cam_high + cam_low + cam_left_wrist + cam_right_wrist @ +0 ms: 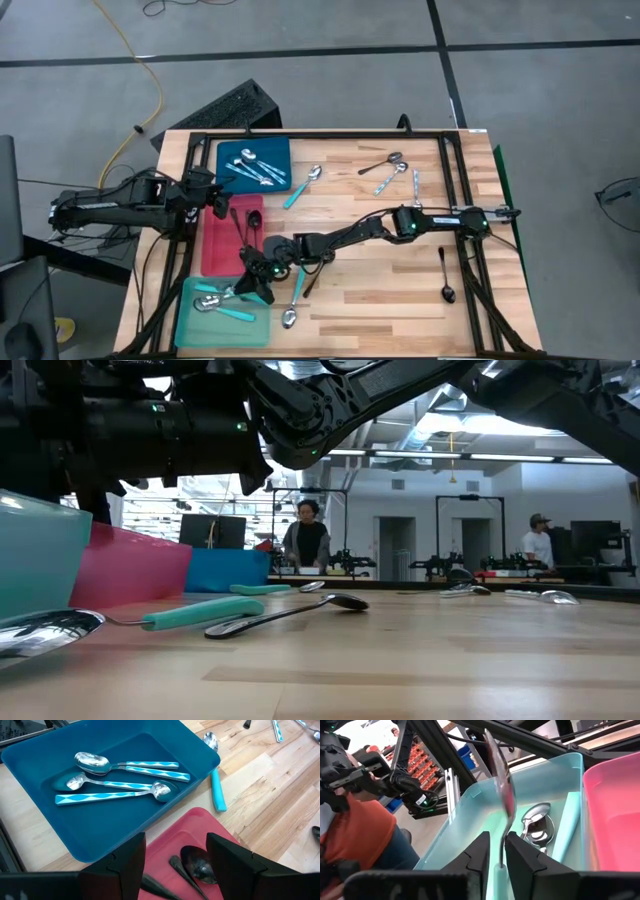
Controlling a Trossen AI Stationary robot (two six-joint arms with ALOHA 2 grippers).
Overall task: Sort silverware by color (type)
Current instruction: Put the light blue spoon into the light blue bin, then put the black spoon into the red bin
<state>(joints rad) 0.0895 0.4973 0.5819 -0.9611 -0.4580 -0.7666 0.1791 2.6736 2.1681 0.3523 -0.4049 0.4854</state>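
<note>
My right gripper (pixel 258 284) hangs over the right edge of the teal tray (pixel 190 330) and is shut on a spoon with a turquoise handle (pixel 501 790). The teal tray holds more turquoise-handled spoons (pixel 537 826). My left gripper (pixel 175 865) is open above the far end of the red tray (pixel 215 250), which holds black spoons (pixel 197 865). Beside it, the blue tray (pixel 165 745) holds four spoons with patterned handles (pixel 120 782). Loose spoons lie flat on the table: turquoise-handled ones (pixel 303 187) (pixel 292 300), silver ones (pixel 390 175) and black ones (pixel 445 275). My right gripper pinches the spoon between its two fingers at the thin neck (pixel 503 845), just above where the turquoise handle (pixel 499 870) begins. The spoon is lifted clear over the teal tray. Its bowl (pixel 496 757) sticks out beyond the fingertips.
The three trays stand in a row along the table's left side. A dark metal frame (pixel 450 170) runs along the table's edges. People stand (pixel 306 540) in the room beyond the far edge. Bare wood lies in the table's middle and near right.
</note>
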